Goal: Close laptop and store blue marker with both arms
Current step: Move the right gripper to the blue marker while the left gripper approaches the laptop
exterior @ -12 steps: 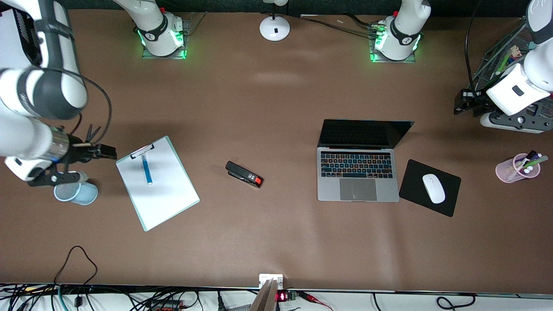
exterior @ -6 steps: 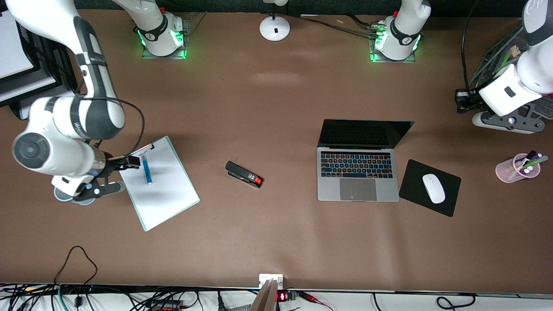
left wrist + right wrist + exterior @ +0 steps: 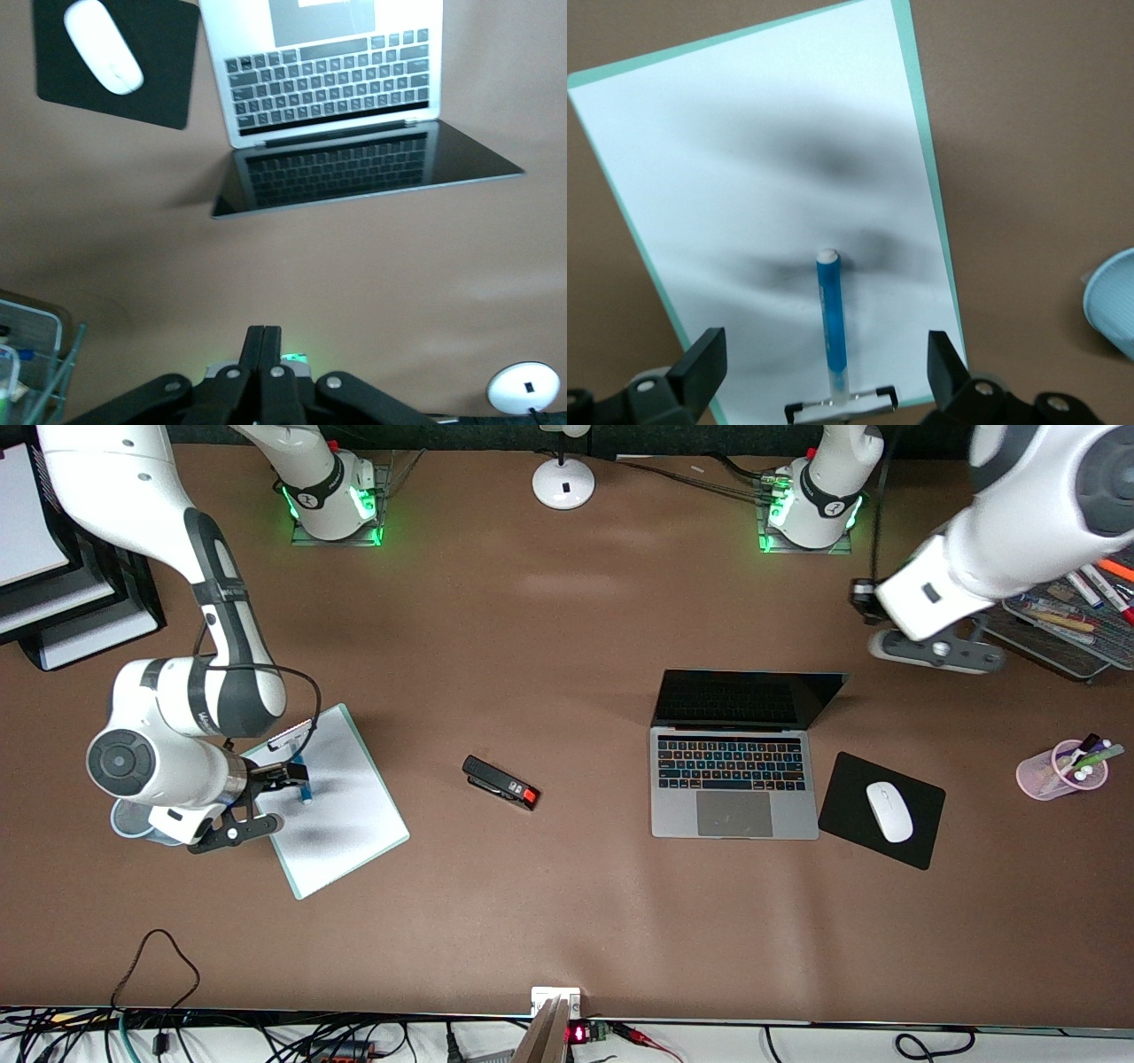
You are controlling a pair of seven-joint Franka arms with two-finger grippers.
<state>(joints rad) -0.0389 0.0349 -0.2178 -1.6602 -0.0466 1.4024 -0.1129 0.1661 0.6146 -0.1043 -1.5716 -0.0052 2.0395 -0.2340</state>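
The brown table carries the silver-grey slim laptop, lid raised, toward the left arm's end, with bare surface on the side facing the arm bases. The white clipboard with a green border lies toward the right arm's end, beside a pale blue cup. The short bright-blue marker with a white end rests on the clipboard near its clip. Over the last second the right gripper has come down toward the marker, jaws spread wide to either side of it; a further descent appears next. The left gripper, jaws pressed together, has swung from the wire tray toward the laptop lid's rear edge.
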